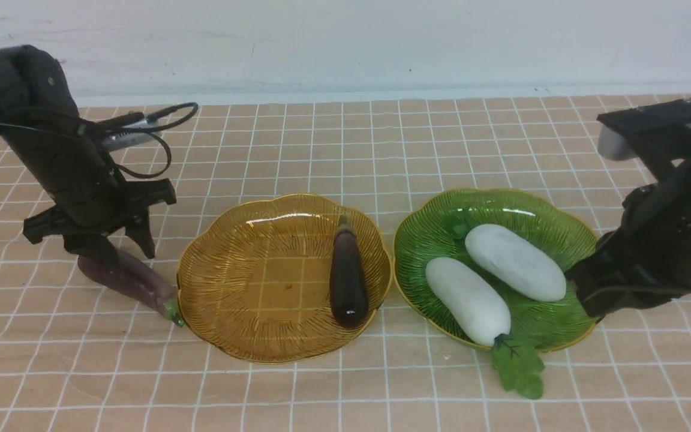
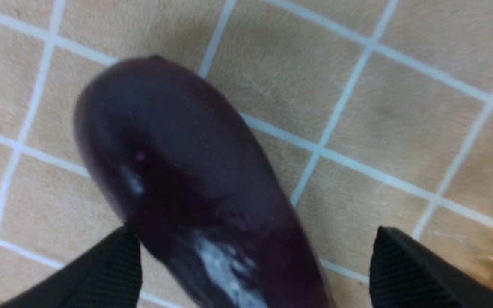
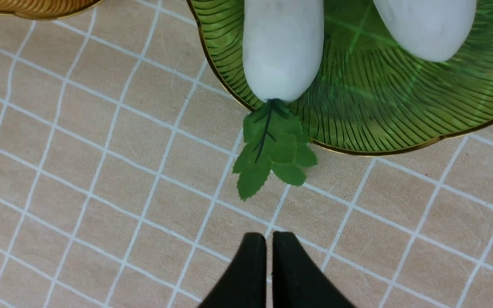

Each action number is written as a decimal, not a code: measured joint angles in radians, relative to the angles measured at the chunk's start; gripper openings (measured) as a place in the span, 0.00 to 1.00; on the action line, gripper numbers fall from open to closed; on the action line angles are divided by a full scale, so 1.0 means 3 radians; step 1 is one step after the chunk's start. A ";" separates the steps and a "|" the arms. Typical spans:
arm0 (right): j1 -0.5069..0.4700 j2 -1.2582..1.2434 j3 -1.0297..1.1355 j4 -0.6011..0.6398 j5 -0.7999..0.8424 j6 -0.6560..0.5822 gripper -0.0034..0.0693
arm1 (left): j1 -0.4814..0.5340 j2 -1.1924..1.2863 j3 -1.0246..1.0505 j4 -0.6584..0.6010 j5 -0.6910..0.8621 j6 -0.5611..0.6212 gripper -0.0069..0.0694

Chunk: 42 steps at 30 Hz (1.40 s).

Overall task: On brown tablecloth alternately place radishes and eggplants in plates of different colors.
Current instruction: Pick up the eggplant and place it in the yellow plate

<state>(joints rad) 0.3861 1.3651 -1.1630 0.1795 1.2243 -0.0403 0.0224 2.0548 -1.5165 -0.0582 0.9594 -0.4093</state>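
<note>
matt woven brown tablecloth (image 1: 345, 150); ribbed translucent glassy plates, amber (image 1: 237, 300) and green (image 1: 429, 240); glossy dark eggplant (image 1: 348, 277); smooth matt white radishes (image 1: 468, 300).

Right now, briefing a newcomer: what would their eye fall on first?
Two white radishes fill the translucent green ribbed plate on the right. A dark glossy eggplant lies in the amber ribbed plate; a paler purple eggplant lies on the brown checked cloth under the open left hand.
</note>
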 joint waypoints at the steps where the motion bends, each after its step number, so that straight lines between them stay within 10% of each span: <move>1: 0.0000 0.0000 0.0000 0.0003 0.0000 0.0000 0.06 | 0.0000 0.0036 0.0000 0.0000 0.0008 -0.0010 0.96; 11: 0.0000 0.0000 0.0000 -0.0029 0.0004 0.0002 0.06 | -0.0003 0.0095 -0.0498 0.0105 0.0560 0.0369 0.40; 26: 0.0000 -0.0563 0.0033 -0.0863 0.0068 0.0256 0.06 | -0.1157 0.0352 -0.1000 -0.0526 0.0700 0.1109 0.45; 42: 0.0000 -0.2579 0.0746 -0.0836 -0.0108 0.0390 0.06 | -0.1198 0.0396 -0.1127 -0.0462 0.0735 0.1071 0.77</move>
<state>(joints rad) 0.3861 0.5914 -0.9393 -0.0713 1.1920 0.0768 -0.3370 2.1736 -1.8545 -0.1967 1.1799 -0.0880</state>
